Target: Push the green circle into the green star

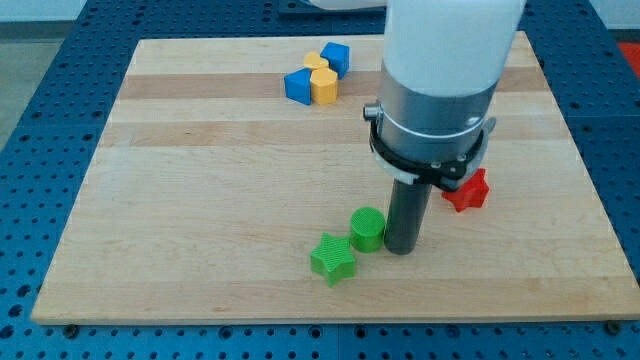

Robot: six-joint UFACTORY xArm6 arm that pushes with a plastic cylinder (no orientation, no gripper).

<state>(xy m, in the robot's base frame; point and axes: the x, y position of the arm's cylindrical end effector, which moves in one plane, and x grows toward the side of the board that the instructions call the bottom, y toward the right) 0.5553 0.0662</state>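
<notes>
The green circle (367,229) stands on the wooden board (200,200) near the view's bottom middle. The green star (332,258) lies just below and left of it, touching or almost touching it. My tip (401,250) rests on the board right beside the circle's right side, touching or nearly so. The rod rises from there into the wide grey and white arm body above.
A red block (467,190) sits right of the rod, partly hidden by the arm's collar. Two blue blocks (298,86) (336,57) and two yellow blocks (321,80) cluster at the view's top middle. The blue perforated table (40,80) surrounds the board.
</notes>
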